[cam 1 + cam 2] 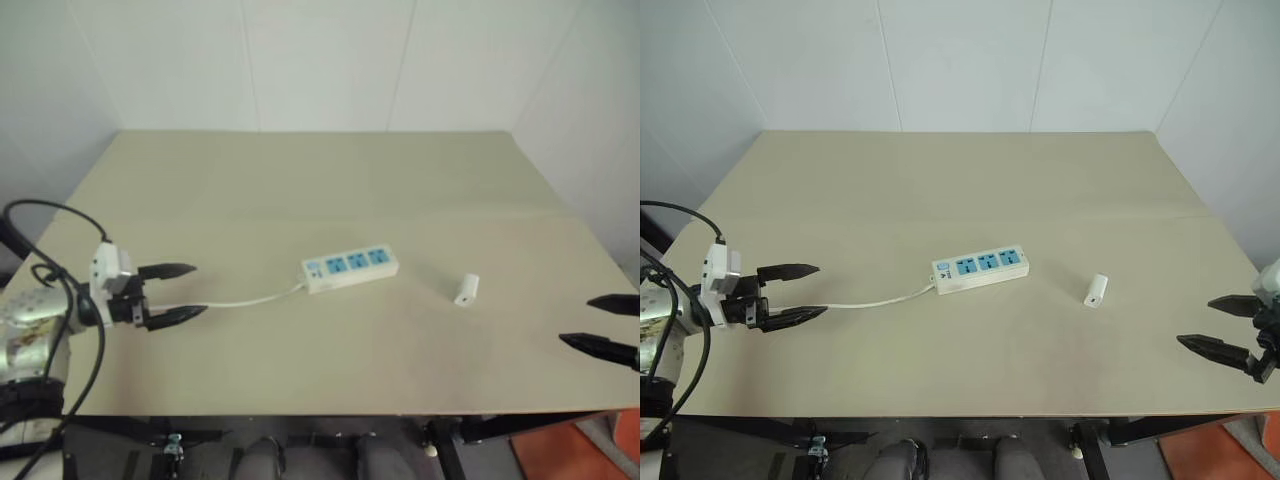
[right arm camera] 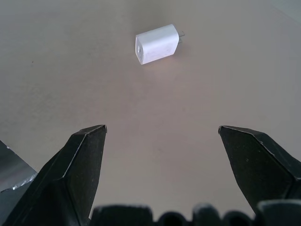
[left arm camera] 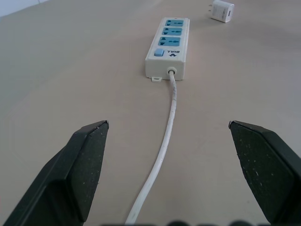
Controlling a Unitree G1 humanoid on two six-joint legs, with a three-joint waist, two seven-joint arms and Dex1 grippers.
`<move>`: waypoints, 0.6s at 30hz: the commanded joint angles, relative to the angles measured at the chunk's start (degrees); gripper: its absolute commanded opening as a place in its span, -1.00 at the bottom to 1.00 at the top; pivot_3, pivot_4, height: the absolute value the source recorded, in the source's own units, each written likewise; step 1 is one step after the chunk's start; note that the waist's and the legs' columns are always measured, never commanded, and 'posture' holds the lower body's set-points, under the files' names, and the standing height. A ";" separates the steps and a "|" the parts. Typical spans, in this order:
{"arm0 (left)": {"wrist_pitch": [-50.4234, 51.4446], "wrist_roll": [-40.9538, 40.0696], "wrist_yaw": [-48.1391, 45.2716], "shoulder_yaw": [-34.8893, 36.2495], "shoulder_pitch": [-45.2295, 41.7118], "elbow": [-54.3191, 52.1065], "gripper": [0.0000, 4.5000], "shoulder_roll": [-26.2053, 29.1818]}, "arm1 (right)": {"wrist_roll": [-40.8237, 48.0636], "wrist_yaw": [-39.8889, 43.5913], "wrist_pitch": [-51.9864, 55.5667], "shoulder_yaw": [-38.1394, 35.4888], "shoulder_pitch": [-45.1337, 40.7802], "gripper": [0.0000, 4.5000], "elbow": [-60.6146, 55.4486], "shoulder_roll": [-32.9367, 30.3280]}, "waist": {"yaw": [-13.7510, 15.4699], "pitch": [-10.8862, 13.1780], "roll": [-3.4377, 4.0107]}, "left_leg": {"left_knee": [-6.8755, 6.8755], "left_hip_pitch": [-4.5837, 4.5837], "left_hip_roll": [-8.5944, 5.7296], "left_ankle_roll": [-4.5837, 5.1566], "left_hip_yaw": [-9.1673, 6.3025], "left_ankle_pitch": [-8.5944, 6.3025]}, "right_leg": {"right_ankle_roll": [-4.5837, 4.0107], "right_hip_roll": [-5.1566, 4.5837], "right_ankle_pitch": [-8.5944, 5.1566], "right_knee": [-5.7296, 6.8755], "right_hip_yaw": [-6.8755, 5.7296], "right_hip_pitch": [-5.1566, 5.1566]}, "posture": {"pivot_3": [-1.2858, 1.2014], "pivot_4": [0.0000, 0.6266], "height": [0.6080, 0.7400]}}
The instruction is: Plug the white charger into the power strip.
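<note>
White charger (image 2: 157, 44) lies ahead of open right jaws; untouched

"BULL" printed beside the blue switch on the power strip (image 3: 168, 49), letters small, probably a brand

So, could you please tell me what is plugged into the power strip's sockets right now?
Nothing: the power strip shows three bare blue socket faces. The white charger lies apart on the table. Its underside is hidden.
</note>
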 commanded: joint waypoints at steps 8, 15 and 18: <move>-2.00 0.27 -0.09 -1.61 -1.85 0.22 0.98 -0.58 | 1.01 -0.40 -0.34 -0.91 0.31 1.00 -0.92 -0.31 | 0.00 0.00 0.00 | 0.00 0.00 0.00 0.00 0.00 0.00 | 0.00 0.00 0.00 0.00 0.00 0.00 | 0.03 -0.52 1.00; -4.76 1.13 -0.30 -2.99 -3.62 3.94 0.98 -2.55 | 0.65 -0.87 -0.71 -0.15 0.91 1.00 -2.65 -0.66 | 0.01 0.00 0.00 | 0.00 0.01 -0.01 0.00 0.00 0.00 | 0.00 0.00 0.00 0.00 0.01 0.01 | 0.03 -0.52 1.00; -6.80 2.19 -1.63 -4.93 -5.29 6.98 0.98 -4.37 | 1.98 -2.02 0.61 0.85 -0.98 1.00 -4.97 -0.79 | -0.01 0.00 0.00 | 0.01 0.02 -0.02 0.00 -0.01 0.00 | 0.01 0.00 0.01 0.01 0.00 0.01 | 0.03 -0.52 1.00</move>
